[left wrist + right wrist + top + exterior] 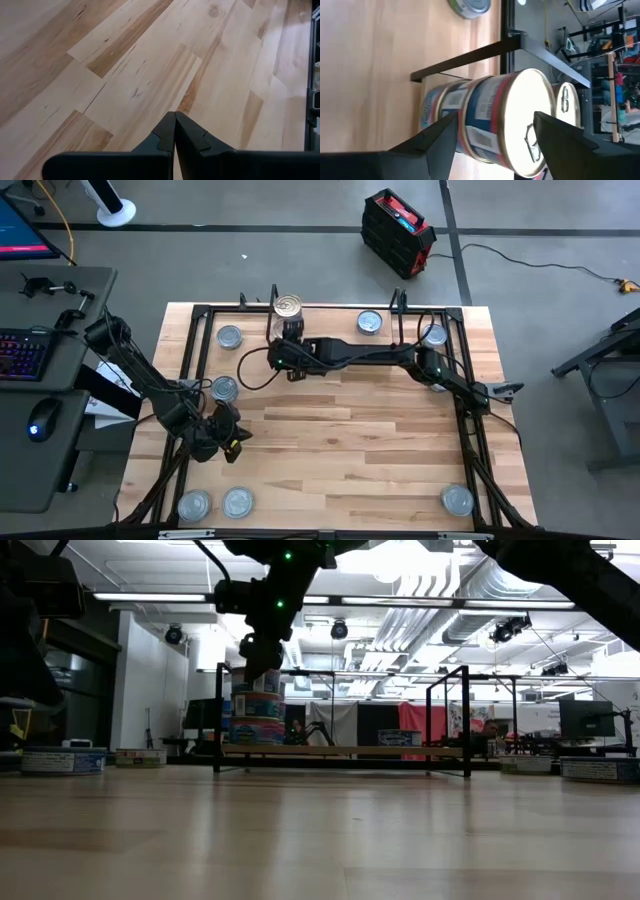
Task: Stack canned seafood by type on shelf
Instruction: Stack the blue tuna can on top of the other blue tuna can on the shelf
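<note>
The bench point(330, 440) is pale wood in streaked blond and tan planks. The tins point(490, 120) wear blue, white and red labels under gold lids point(288, 306). The fingers point(165, 135) and shelf frame point(466, 720) are black.

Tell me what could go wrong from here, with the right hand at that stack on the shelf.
1. The right hand straddles the top tin of the stack, fingers open. Pulling away crooked could drag that tin off.
2. The stack stands several tins high by the shelf's black upright; a nudge might topple it.
3. The left hand waits shut over bare tabletop, so it can't steady anything.
</note>
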`<action>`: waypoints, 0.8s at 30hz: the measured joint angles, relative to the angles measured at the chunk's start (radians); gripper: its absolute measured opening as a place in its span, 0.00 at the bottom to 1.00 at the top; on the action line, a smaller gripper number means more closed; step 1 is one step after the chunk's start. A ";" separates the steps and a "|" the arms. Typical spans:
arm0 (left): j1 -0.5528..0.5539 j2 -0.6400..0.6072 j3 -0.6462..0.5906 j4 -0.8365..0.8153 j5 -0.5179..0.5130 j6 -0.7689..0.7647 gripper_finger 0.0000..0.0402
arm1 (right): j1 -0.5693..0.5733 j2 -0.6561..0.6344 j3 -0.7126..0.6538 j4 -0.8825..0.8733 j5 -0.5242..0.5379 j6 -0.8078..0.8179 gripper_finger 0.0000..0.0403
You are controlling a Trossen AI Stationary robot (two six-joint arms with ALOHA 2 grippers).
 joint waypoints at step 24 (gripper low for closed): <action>-0.001 0.000 0.000 0.215 0.037 0.060 0.00 | 0.286 -0.230 -0.423 -0.386 -0.696 0.625 0.23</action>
